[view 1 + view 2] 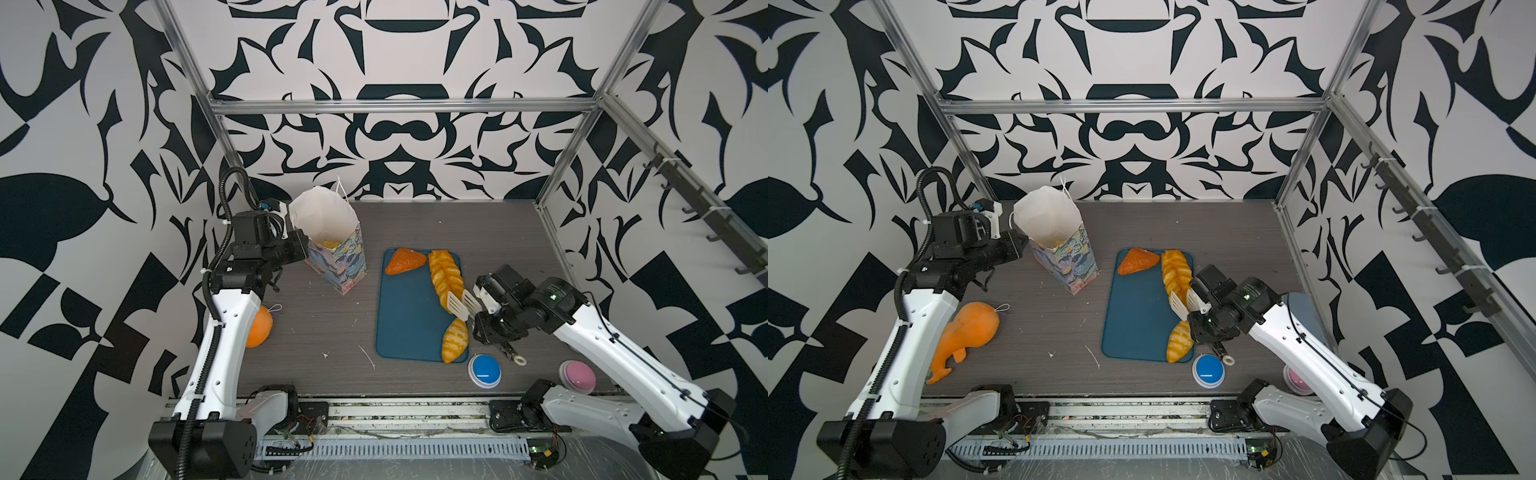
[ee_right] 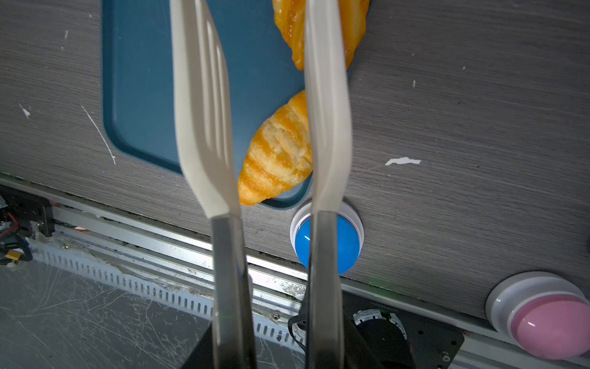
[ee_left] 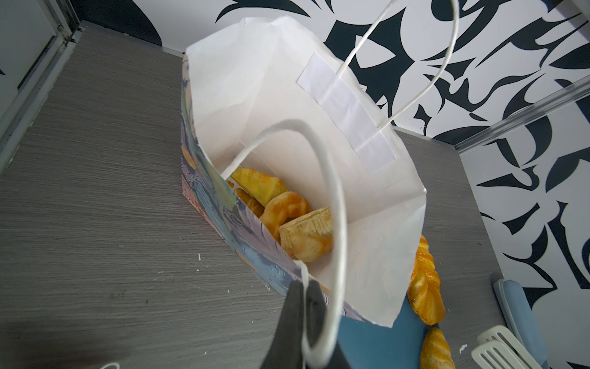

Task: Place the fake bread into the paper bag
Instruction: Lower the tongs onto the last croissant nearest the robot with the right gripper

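Top views: high, front, looking down over whole table. Wrist views: close; both catch tray.

Golden-orange fake bread, pastel leafy-print paper bag, teal tray, grey woodgrain table

Paper bag left of tray
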{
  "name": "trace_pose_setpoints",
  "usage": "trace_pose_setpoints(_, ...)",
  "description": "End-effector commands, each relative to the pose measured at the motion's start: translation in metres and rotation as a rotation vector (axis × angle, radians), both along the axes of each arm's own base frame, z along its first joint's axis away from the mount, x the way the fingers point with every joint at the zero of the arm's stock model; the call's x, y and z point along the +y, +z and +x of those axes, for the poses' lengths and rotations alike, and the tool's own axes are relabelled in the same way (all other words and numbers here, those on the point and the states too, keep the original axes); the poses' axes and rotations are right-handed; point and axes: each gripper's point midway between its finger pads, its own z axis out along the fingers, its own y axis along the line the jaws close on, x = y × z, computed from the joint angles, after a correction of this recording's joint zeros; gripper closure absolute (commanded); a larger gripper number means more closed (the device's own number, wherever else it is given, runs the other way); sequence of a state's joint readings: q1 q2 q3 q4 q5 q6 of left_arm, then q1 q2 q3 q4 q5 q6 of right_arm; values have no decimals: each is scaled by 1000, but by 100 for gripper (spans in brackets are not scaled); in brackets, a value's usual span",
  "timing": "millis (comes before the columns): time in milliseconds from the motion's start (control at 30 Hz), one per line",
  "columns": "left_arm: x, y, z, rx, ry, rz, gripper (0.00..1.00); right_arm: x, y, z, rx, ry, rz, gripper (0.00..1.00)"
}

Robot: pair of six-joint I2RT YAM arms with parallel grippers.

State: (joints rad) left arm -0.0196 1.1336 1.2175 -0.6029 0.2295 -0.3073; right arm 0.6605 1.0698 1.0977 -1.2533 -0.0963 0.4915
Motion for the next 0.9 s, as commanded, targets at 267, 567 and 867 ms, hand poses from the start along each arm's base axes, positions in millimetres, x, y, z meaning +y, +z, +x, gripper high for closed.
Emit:
trace_pose_setpoints(267,-3,0,1,1,-9,-17,100,-7,-14,-17,67,-17,-6,51)
trace_pose_setpoints(567,-2,-1,1,6,-8,-18,100,-7,-25,-25,104,-18,1,49)
trace_pose_setpoints(867,-3,-3,1,12,-11,-20,100,-7,-32,-31,132,-20,12,49)
